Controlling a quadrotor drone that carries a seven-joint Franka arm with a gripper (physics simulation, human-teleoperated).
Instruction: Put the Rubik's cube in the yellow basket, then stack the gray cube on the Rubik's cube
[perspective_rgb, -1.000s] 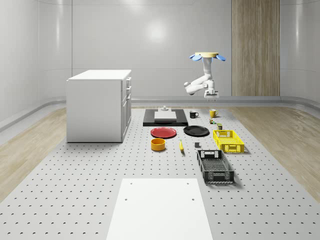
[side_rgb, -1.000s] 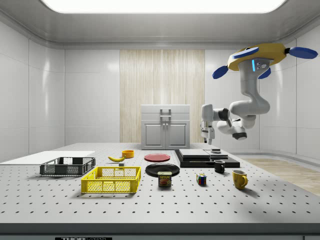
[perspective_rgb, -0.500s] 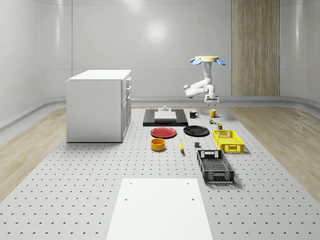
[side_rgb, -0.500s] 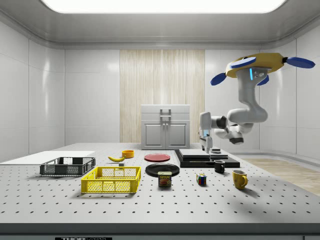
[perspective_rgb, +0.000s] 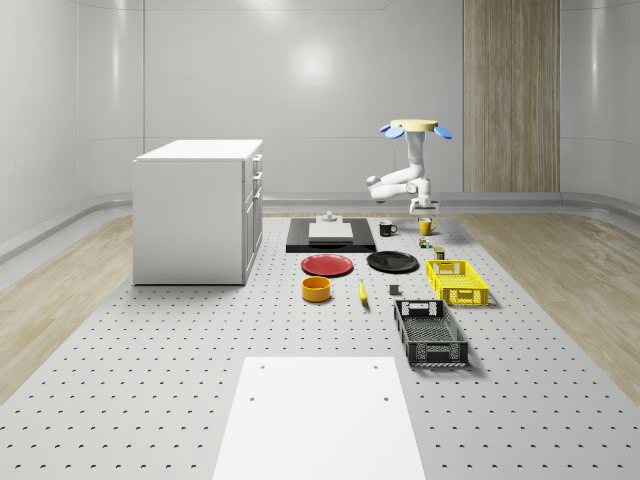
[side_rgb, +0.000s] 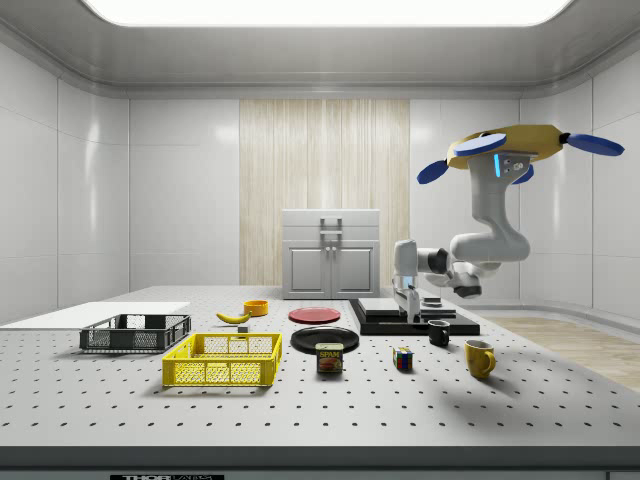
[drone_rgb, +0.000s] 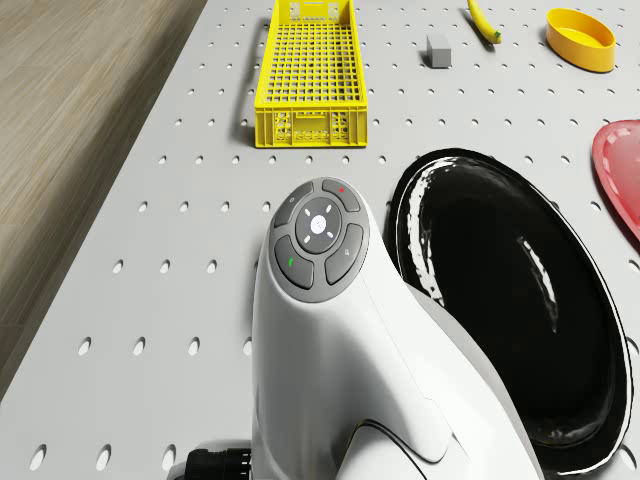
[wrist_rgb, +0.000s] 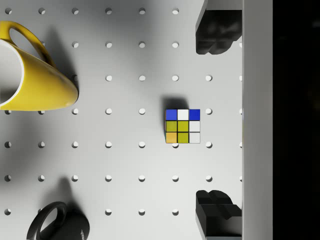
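Yellow drone (side_rgb: 505, 141), blue rotors, white arm (side_rgb: 470, 250)

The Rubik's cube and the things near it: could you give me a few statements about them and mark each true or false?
1. The Rubik's cube already lies in the yellow basket. False: it sits on the bare table, and the basket holds nothing.
2. The gripper is open, with the cube below the gap between its fingers. True.
3. The drone rests on the table. False: it hovers above the table's far end, near the mugs.
4. A yellow mug and a black mug stand near the cube. True.
5. The gripper is holding the gray cube. False: that cube sits on the table beside the yellow basket.
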